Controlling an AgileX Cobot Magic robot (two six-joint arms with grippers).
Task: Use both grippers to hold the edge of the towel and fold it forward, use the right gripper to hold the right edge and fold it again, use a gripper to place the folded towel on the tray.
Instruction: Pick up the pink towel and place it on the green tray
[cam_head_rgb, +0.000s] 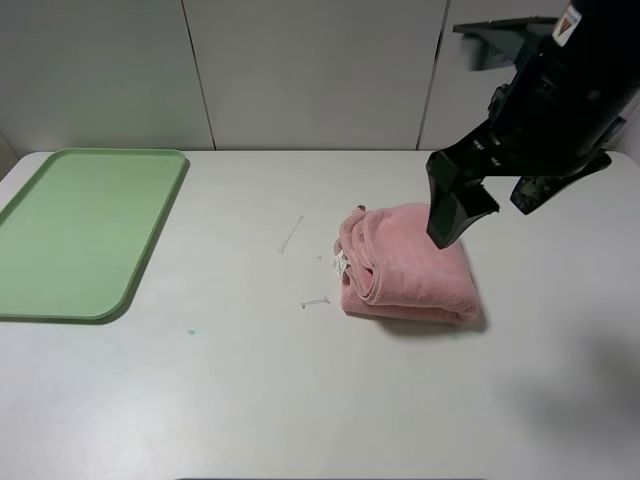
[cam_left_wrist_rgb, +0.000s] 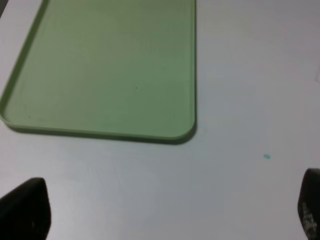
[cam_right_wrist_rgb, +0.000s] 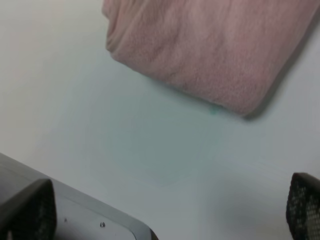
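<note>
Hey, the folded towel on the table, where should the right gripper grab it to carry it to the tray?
Probably from above, jaws across the thick middle of the towel or its rounded right end, pinching every layer. Its loose layered ends and tag face left, so a grip there might lift only one layer. The right gripper hangs open beside it, high over bare table.

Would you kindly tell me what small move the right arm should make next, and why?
Probably bring the open right pincer over to the towel to grasp it: the towel lies folded on the table, ungripped, with the pincer hanging beside it, and is not yet on the tray.
</note>
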